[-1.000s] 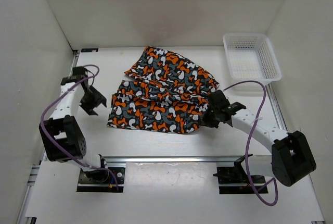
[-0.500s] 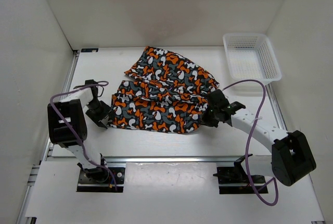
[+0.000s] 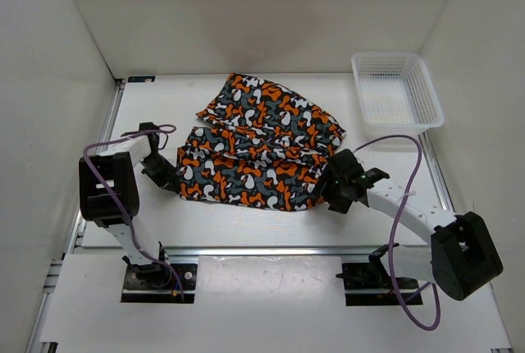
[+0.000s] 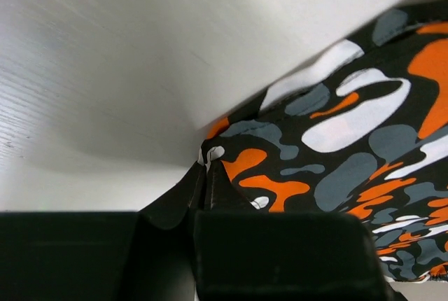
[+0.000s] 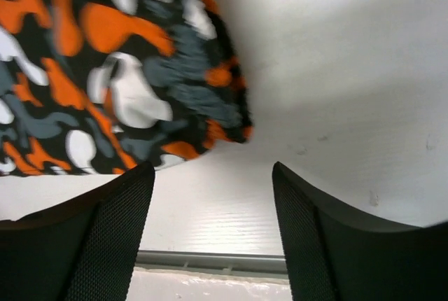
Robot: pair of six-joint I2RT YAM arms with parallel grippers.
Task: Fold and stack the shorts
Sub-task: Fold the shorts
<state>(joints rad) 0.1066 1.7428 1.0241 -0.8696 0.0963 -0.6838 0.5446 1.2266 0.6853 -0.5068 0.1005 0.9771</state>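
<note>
Nearest the arms, a strip of bare table (image 3: 246, 226) runs along the near hem of the shorts (image 3: 254, 156), and both pincers sit at the ends of that hem.

The left pincer (image 3: 168, 174) is at the near-left corner of the cloth. In its wrist view the fingers are pressed together, with a peak of printed fabric nipped between them. From this pincer the garment spreads away toward 2 and 3 o'clock.

The right pincer (image 3: 332, 193) stands at the near-right corner with its fingers spread and nothing between them. In its wrist view the cloth's corner lies just ahead, toward 11 o'clock, near the fingertips but apart from them.

The shorts lie flat in the middle of the table. Their long axis runs roughly from 9 to 3 o'clock, with one layer overlapping another and the far part angled toward 1 o'clock. Each arm is beside its own end, so neither is plainly nearer.

I judge that the coming move depends on the right side. That pincer must advance toward 11 o'clock to take its corner before any fold across the long axis can start.

Farther off, at 1 o'clock, a white mesh basket (image 3: 396, 90) sits well apart from the cloth.
</note>
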